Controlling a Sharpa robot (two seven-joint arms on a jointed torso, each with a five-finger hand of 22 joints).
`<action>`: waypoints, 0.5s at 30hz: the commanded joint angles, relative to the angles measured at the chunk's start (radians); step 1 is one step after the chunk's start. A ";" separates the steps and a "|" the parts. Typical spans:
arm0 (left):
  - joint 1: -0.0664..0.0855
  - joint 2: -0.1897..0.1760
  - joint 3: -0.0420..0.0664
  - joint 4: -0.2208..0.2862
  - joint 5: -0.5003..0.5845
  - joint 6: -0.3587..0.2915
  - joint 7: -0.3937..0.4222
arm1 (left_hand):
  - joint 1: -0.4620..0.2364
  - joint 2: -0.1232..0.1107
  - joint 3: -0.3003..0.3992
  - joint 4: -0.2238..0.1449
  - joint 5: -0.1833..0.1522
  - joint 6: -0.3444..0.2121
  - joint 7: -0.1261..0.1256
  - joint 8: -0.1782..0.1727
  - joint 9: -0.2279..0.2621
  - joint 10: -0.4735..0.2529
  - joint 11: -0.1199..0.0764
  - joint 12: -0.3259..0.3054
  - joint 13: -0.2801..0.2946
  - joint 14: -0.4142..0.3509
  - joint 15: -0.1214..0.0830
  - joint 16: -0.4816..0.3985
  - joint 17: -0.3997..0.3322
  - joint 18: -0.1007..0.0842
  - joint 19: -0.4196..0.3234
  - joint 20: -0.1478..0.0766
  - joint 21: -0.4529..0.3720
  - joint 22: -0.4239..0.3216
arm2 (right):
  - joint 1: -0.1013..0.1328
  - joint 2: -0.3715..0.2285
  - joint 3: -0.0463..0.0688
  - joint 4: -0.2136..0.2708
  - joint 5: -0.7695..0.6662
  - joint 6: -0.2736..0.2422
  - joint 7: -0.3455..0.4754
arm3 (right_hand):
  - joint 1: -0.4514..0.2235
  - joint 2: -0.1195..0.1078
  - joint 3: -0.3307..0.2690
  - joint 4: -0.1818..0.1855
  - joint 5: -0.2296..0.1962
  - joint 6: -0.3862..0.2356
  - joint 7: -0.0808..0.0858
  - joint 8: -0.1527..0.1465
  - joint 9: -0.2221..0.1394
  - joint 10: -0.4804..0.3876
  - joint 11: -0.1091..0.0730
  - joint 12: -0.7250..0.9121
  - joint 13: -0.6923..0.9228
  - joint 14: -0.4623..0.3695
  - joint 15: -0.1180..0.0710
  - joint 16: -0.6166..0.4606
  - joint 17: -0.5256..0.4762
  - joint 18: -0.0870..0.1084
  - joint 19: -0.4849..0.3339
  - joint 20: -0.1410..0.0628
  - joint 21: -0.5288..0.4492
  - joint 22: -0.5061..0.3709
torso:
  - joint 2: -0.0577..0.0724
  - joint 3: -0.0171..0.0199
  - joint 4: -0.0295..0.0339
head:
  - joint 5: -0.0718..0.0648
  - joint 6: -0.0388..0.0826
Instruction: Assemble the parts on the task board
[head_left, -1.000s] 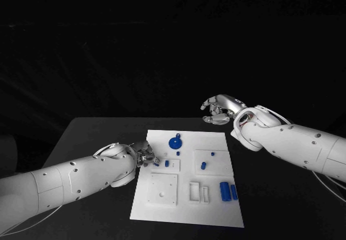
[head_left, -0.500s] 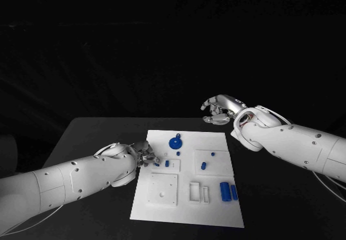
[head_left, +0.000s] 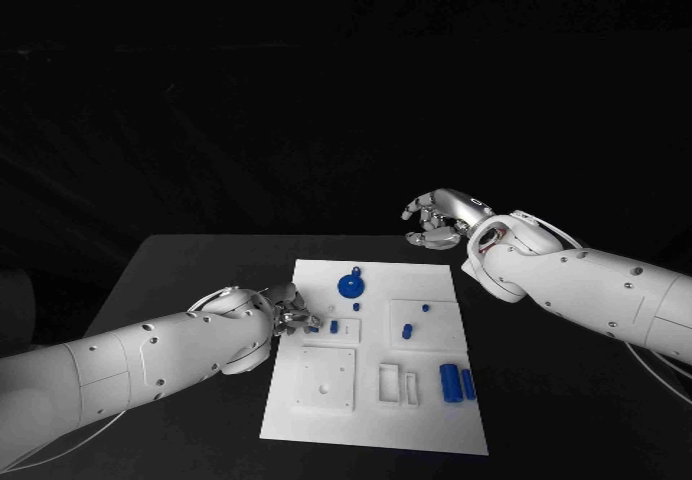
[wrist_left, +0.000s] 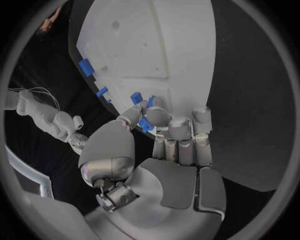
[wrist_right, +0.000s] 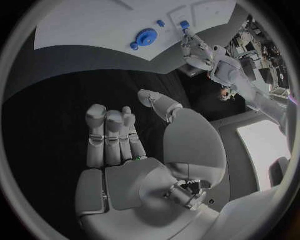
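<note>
We see the left hand (head_left: 284, 308) at the left edge of the task board (head_left: 372, 420), its fingers curled around a small blue part (wrist_left: 144, 123) pinched just over the board's edge. The right hand (head_left: 443, 219) hovers off the board's far-right corner, fingers loosely curled and holding nothing. A blue gear (head_left: 351, 287) stands near the board's far edge; two blue cylinders (head_left: 456, 382) lie to the right of the near-right recesses. We judge the pinch shallow: a tilted part could jam at its seat or slip onto the black table (head_left: 188, 270). The left fingers might also nudge the blue peg (head_left: 333, 326) beside them.
</note>
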 joint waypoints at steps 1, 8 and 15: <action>-0.003 0.004 -0.001 0.002 0.008 0.021 0.000 | -0.001 -0.016 0.000 0.012 -0.010 0.040 -0.020 -0.002 -0.001 -0.005 -0.004 0.006 -0.002 -0.004 -0.008 0.005 -0.001 0.013 0.003 -0.117 0.005 0.018 | 0.000 -0.001 0.000 0.002 -0.003 0.004 0.008 | -0.013 -0.001 -0.003 0.001 0.006 0.003 0.011 0.004 -0.001 -0.008 -0.001 0.004 -0.002 0.000 0.006 -0.004 -0.002 0.098 0.008 -0.001 -0.005 0.017 | 0.000 -0.0002 0.0005 | -0.001 0.001; -0.003 0.005 -0.001 0.001 0.010 0.019 0.000 | -0.006 -0.035 0.005 0.048 -0.080 0.039 -0.020 0.000 0.000 -0.007 -0.005 0.010 -0.005 -0.005 -0.009 0.008 -0.003 0.016 0.003 -0.116 0.006 0.018 | -0.001 -0.001 0.000 0.002 -0.003 0.004 0.008 | -0.013 -0.001 -0.003 0.001 0.006 0.003 0.011 0.004 -0.002 -0.008 -0.001 0.004 -0.002 0.000 0.006 -0.004 -0.002 0.098 0.008 -0.001 -0.005 0.017 | 0.000 -0.0003 -0.0004 | -0.001 0.001; -0.003 0.005 -0.001 0.001 0.010 0.020 -0.003 | 0.009 -0.061 0.008 0.070 -0.188 0.038 -0.021 0.002 0.001 -0.009 -0.005 0.015 -0.009 -0.007 -0.010 0.010 -0.005 0.019 0.000 -0.116 0.007 0.017 | -0.001 -0.001 0.000 0.001 -0.003 0.004 0.008 | -0.014 0.000 -0.003 0.001 0.006 0.003 0.011 0.004 -0.002 -0.008 -0.001 0.004 -0.002 0.000 0.006 -0.004 -0.002 0.098 0.008 -0.001 -0.005 0.017 | 0.000 -0.0003 -0.0003 | -0.001 0.001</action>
